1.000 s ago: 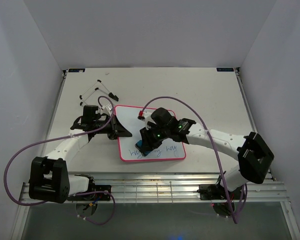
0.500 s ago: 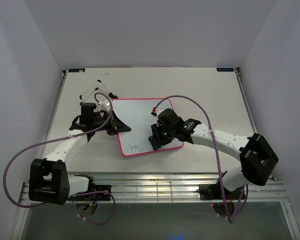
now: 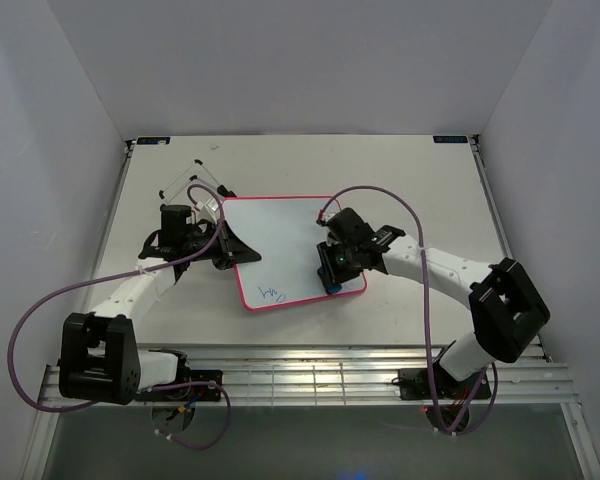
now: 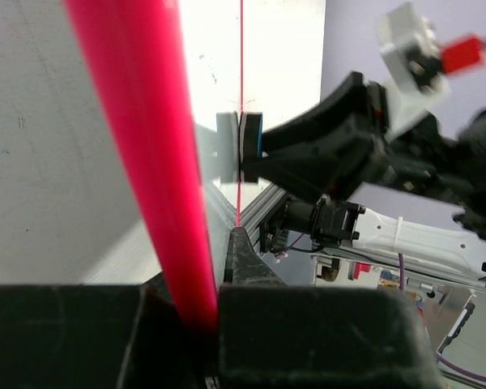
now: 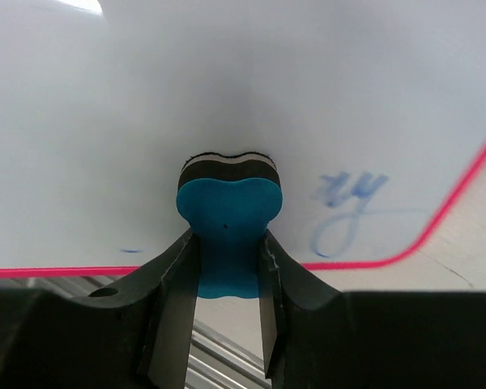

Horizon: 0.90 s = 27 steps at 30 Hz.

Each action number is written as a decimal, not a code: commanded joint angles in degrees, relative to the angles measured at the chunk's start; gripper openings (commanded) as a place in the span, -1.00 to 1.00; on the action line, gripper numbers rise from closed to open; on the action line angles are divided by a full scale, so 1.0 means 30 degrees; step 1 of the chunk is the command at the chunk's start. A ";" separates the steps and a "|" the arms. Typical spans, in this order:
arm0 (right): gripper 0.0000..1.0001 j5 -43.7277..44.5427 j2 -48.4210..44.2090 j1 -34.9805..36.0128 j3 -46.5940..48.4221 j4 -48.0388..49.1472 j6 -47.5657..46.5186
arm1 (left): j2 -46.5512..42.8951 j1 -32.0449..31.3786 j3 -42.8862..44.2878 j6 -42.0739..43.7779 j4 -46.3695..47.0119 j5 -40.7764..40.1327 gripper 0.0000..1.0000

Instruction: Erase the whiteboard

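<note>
The whiteboard (image 3: 280,245), white with a pink-red rim, is held up over the table's middle. A little blue writing (image 3: 271,293) remains near its front left corner; the right wrist view (image 5: 348,194) shows more near the front right corner. My left gripper (image 3: 223,248) is shut on the board's left rim (image 4: 146,162). My right gripper (image 3: 333,272) is shut on the blue eraser (image 5: 228,223), pressed flat on the board (image 5: 227,97) near its front right edge. The eraser also shows edge-on in the left wrist view (image 4: 247,146).
A thin black wire stand (image 3: 192,180) lies behind the left gripper at the back left. Purple cables loop over both arms. A metal rail (image 3: 310,375) runs along the table's near edge.
The right gripper swept the eraser from the board's front left to its front right, wiping most of the blue writing. The board turned and shifted back and left.
</note>
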 commanded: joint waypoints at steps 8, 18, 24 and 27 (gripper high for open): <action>-0.85 -0.0845 0.2163 0.7754 0.6495 0.1407 0.1794 | 0.0197 -0.0259 -0.0095 0.2147 -0.0472 -0.3315 -1.00; -0.85 0.2193 0.3571 0.7848 0.7498 -0.0641 0.1297 | 0.0109 -0.0259 -0.0124 0.2206 -0.0501 -0.3256 -1.00; -0.85 0.3695 0.1408 0.5244 0.2081 -0.0585 0.1677 | 0.0167 -0.0259 -0.0095 0.2206 -0.0413 -0.2934 -1.00; -0.84 0.4867 0.0295 0.4188 -0.0205 -0.0703 0.1970 | 0.0109 -0.0229 -0.0095 0.2177 -0.0384 -0.2905 -1.00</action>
